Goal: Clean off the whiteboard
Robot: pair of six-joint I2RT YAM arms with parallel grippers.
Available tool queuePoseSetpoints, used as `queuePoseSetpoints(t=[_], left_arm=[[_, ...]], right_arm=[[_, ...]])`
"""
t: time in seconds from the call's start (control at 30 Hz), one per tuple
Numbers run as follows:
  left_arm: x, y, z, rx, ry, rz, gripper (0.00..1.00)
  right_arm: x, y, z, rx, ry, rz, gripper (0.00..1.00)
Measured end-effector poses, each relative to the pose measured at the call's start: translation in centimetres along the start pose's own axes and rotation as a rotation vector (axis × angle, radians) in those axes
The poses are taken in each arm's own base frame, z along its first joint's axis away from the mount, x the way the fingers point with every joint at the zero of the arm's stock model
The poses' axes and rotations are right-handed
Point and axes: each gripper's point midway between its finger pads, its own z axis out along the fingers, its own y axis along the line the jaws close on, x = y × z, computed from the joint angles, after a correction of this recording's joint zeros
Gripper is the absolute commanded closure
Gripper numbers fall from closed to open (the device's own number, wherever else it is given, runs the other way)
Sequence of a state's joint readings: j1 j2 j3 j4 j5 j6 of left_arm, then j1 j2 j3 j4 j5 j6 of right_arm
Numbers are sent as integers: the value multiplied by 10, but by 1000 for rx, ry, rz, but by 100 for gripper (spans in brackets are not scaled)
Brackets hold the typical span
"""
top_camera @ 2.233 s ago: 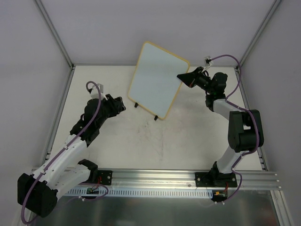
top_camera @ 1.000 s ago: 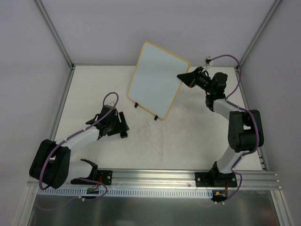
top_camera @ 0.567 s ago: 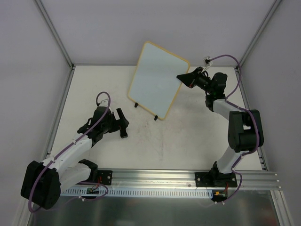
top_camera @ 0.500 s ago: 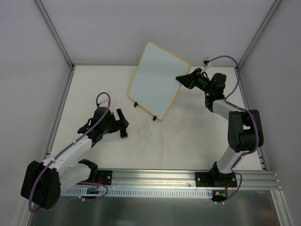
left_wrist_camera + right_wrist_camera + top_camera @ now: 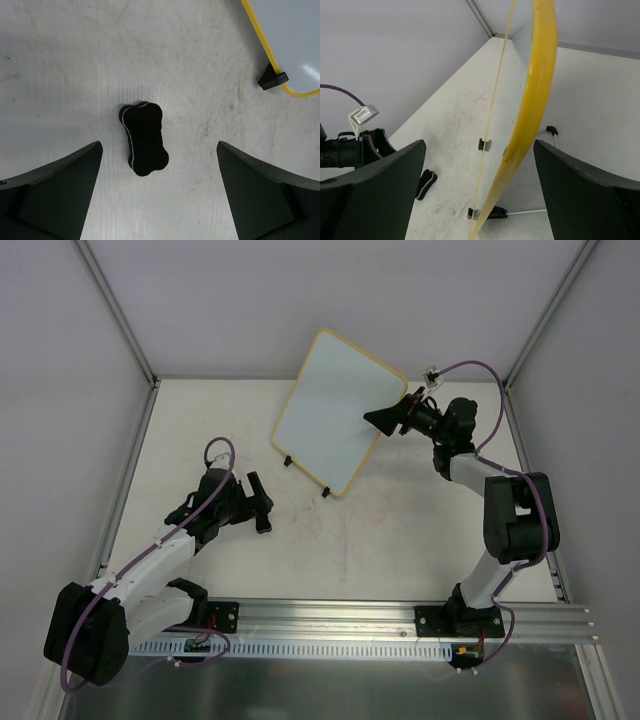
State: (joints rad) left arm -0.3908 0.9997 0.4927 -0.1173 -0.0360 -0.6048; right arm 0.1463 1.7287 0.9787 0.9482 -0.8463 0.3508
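Whiteboard (image 5: pixel 542 75) rim within spread right tool (image 5: pixel 479 150)

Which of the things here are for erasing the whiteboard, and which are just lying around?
For the job: whiteboard, eraser, left end effector, right end effector.
Just there: table, metal rail.

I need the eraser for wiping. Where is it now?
In the left wrist view, the eraser lies on the table between the fingers of the open left end effector, left of the whiteboard's black foot.
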Motion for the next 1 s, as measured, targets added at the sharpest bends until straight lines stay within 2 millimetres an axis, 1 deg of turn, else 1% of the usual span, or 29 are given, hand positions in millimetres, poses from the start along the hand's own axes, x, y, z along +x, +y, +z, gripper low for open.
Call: queuePoseSetpoints(t=[0.23, 0.47, 0.6, 0.77, 1.0], left_arm=[[-5, -3, -5, 17, -26, -1, 1], [-11, -3, -10, 23, -63, 1, 1], [-16, -5, -14, 31, -88, 9, 1], [-26, -11, -25, 66, -138, 16, 1], [-43, -21, -47, 133, -238, 42, 1]], right_arm=[[5, -6, -6, 16, -1, 13, 1], [-5, -20, -23, 54, -53, 39, 1], [-9, -20, -35, 71, -90, 55, 1], [-19, -8, -45, 63, -133, 59, 1], [-25, 29, -66, 39, -172, 22, 1]])
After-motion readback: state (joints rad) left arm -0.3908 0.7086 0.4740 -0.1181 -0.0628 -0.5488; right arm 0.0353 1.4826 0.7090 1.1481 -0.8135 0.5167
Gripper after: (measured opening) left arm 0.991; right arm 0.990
